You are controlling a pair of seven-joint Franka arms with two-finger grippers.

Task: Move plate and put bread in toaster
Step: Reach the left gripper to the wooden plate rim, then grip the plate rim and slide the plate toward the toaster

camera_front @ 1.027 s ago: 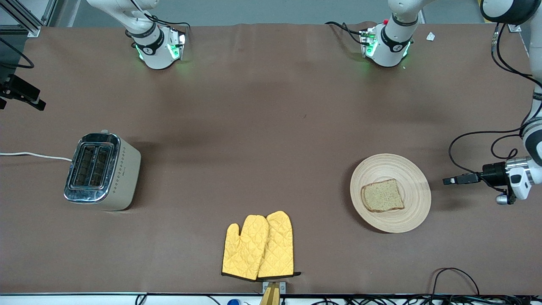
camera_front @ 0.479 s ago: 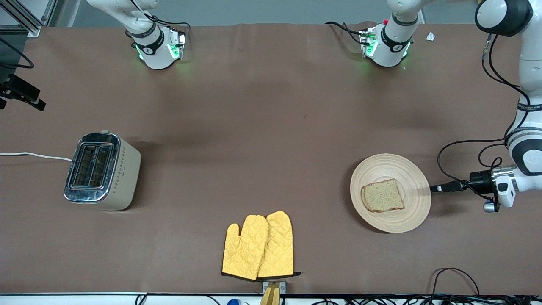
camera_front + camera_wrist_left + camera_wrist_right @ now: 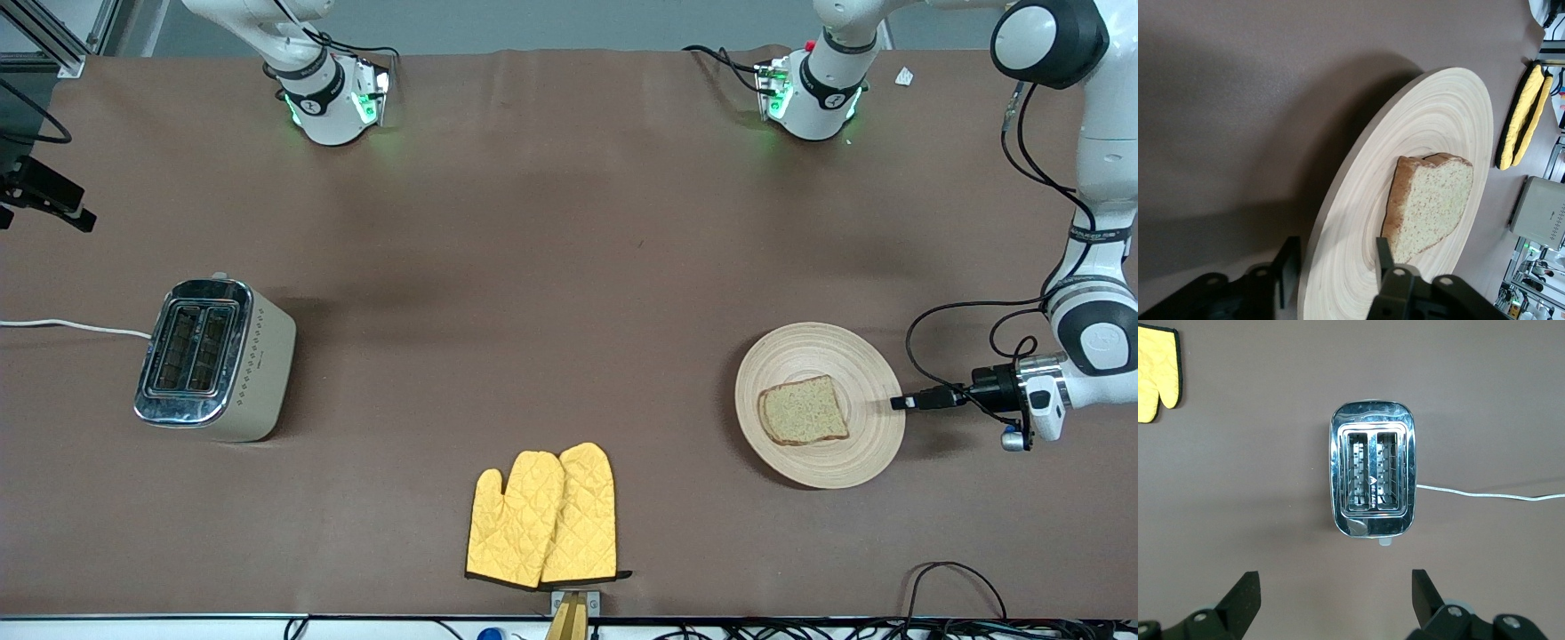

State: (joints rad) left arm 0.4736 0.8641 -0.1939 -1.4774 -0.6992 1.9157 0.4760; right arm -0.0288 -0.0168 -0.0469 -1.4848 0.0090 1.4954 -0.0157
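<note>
The pale wooden plate (image 3: 853, 444) lies toward the left arm's end of the table, with the brown bread slice (image 3: 803, 411) on it. My left gripper (image 3: 898, 403) is low at the plate's rim and closing. In the left wrist view, my left gripper (image 3: 1336, 257) has one finger (image 3: 1288, 263) outside the rim of the plate (image 3: 1438, 127) and the other over its inner face, close to the bread (image 3: 1431, 203). The toaster (image 3: 213, 358) stands toward the right arm's end with empty slots. My right gripper (image 3: 1335, 587) is open and empty, high over the table beside the toaster (image 3: 1371, 477).
Two yellow quilted oven mitts (image 3: 544, 516) lie near the table's front edge, between toaster and plate. The toaster's white cord (image 3: 71, 326) runs off the table's end. Loose black cables (image 3: 956, 578) lie at the front edge nearer the camera than the plate.
My left gripper has moved in low toward the plate, from clear of it to straddling its rim. Plate, bread and toaster have not moved.
</note>
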